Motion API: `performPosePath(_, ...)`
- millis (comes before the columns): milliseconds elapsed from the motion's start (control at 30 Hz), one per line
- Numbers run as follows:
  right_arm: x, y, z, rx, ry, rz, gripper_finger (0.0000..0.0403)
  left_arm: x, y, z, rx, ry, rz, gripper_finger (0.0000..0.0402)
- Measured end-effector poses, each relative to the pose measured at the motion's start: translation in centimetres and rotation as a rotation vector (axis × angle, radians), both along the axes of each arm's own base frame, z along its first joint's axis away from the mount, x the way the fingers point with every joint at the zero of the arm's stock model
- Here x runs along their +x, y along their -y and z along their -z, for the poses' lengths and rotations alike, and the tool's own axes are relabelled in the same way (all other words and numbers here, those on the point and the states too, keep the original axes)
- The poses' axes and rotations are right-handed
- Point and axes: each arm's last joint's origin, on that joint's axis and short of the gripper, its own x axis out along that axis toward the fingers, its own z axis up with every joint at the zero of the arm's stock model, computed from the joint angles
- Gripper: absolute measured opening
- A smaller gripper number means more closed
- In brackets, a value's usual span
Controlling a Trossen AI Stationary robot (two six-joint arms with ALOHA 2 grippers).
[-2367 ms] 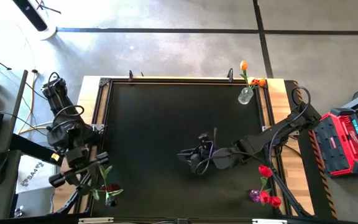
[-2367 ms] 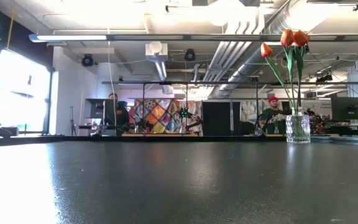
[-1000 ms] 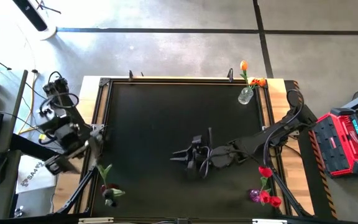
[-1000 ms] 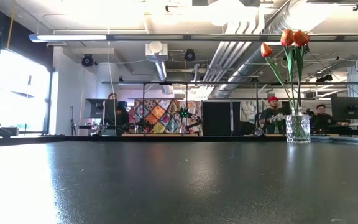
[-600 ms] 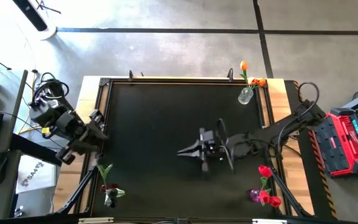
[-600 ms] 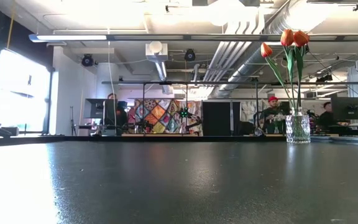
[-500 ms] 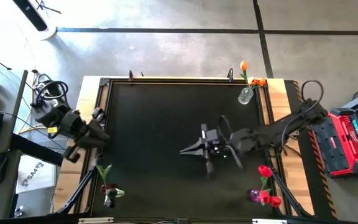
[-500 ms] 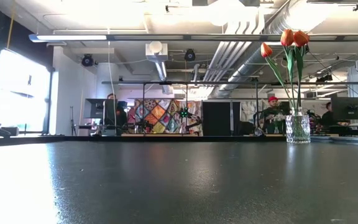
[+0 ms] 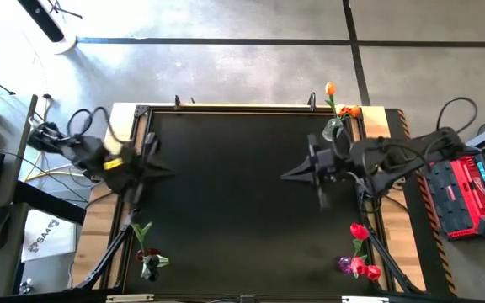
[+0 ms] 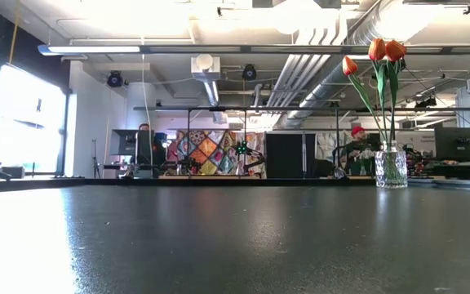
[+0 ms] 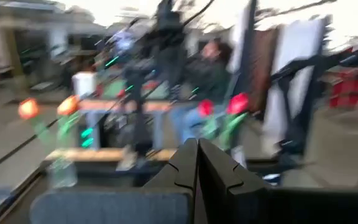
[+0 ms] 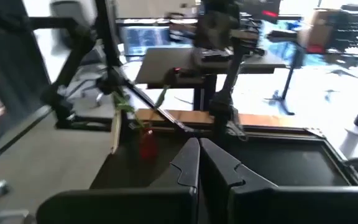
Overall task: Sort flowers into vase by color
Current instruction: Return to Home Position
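1. Right gripper [image 9: 286, 177] hangs over the right half of the tabletop [image 9: 226, 219], about midway between the far and near edges, and points toward the left side. Its fingers [image 12: 188, 163] are pressed together with nothing between them.
2. Left gripper [image 9: 163, 172] sits just inside the tabletop's left edge, about halfway along it, and points inward. Its fingers [image 11: 185, 163] are likewise clenched on nothing.
3. Orange tulips [image 9: 330, 88] stand upright in a clear vase [image 9: 333, 129] at the far right corner. The low view shows three orange heads above the glass.
4. Red tulips [image 9: 359, 231] stand in a purple vase [image 9: 344, 264] at the near right corner.
5. A third bunch of tulips [image 9: 142, 230] stands in a red vase [image 12: 148, 144] at the near left corner. Its green leaves show, but the heads are too dark and small to tell their colour.
6. No flower is seen lying on the tabletop or held by either arm, and each vase that can be read carries a single colour. On that showing, the sorting itself looks finished.
7. What seems left is only for both arms to fold to their rest places at the left and right edges. Neither looks parked, since both reach over the tabletop.
8. The risk looks small. The right arm's links and cables pass near the clear vase and the red tulips, so a wide swing there could knock a vase.
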Motion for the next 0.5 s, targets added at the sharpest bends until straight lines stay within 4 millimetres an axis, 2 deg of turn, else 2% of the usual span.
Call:
performPosePath(100,-0.4,1.3,-0.1,-0.035,-0.017,-0.058,0.0000,1.8,-1.0,0.9,0.010,-0.055,-0.040,0.0001)
performPosePath(300,-1.4,3.9,0.1,-0.085,-0.073,-0.079,0.0000,4.8,-3.4,3.0,-0.033,-0.012,-0.077,0.0000)
performPosePath(400,-2.3,5.1,-0.4,-0.103,-0.051,-0.057,0.0000,5.2,-4.3,4.0,-0.062,-0.028,-0.120,0.0000)
performPosePath(500,-3.7,6.3,-1.1,-0.101,-0.014,-0.007,0.0000,4.7,-5.0,3.8,-0.059,-0.012,-0.153,0.0000)
